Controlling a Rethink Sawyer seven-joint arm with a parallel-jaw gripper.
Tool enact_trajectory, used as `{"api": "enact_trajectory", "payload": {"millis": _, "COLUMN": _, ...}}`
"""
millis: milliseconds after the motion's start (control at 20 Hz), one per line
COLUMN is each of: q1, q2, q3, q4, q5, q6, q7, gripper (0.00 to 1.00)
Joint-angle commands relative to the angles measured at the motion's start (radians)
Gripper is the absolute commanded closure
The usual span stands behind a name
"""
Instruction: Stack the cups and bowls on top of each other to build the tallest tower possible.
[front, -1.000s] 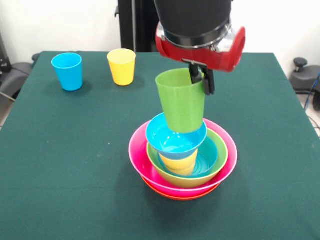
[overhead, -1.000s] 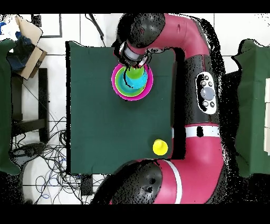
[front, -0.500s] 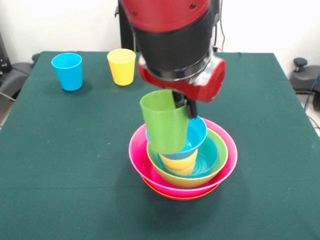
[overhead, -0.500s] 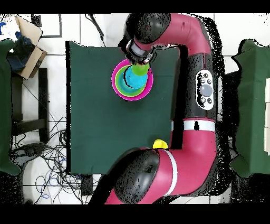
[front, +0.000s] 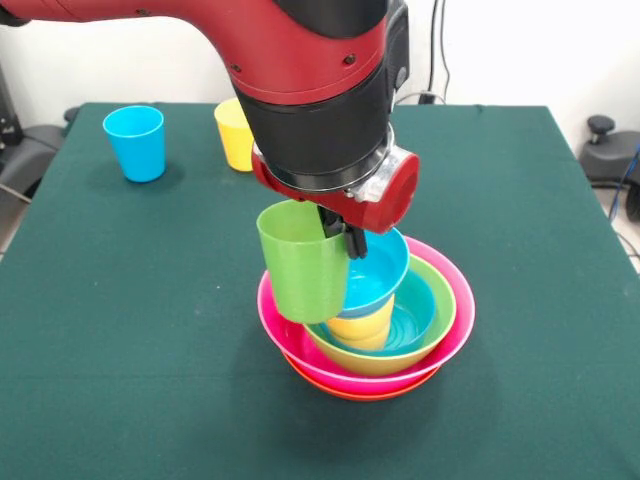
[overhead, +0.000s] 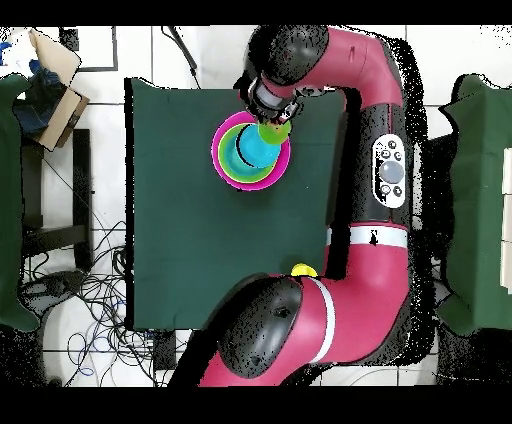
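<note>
A dark green table (front: 120, 300) is seen against a white wall, with cables and boxes on the floor around it. Near its middle stands the tower (front: 366, 330): orange and pink bowls at the base, a lime bowl, a yellow-orange cup, and a small blue bowl (front: 375, 272) perched on top. The green cup (front: 302, 262) is held aloft by the tool (front: 340, 232), clamped on its rim, beside the blue bowl and overlapping the pink rim. The perched bowl could be knocked off if the cup is swung sideways at this height. Open table lies on all sides; a light blue cup (front: 135, 142) and a yellow cup (front: 232, 132) stand well apart at the far edge.
</note>
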Motion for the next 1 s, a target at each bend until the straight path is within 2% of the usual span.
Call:
{"api": "enact_trajectory", "payload": {"millis": 50, "q1": 0.015, "q2": -0.026, "q3": -0.043, "q4": 0.042, "q5": -0.051, "q6": 0.047, "q7": -0.109, "gripper": 1.0}}
{"api": "enact_trajectory", "payload": {"millis": 550, "q1": 0.019, "q2": -0.03, "q3": -0.047, "q4": 0.076, "q5": -0.024, "q6": 0.02, "q7": -0.096, "gripper": 1.0}}
{"api": "enact_trajectory", "payload": {"millis": 1000, "q1": 0.031, "q2": -0.031, "q3": -0.049, "q4": 0.058, "q5": -0.012, "q6": 0.051, "q7": -0.092, "gripper": 1.0}}
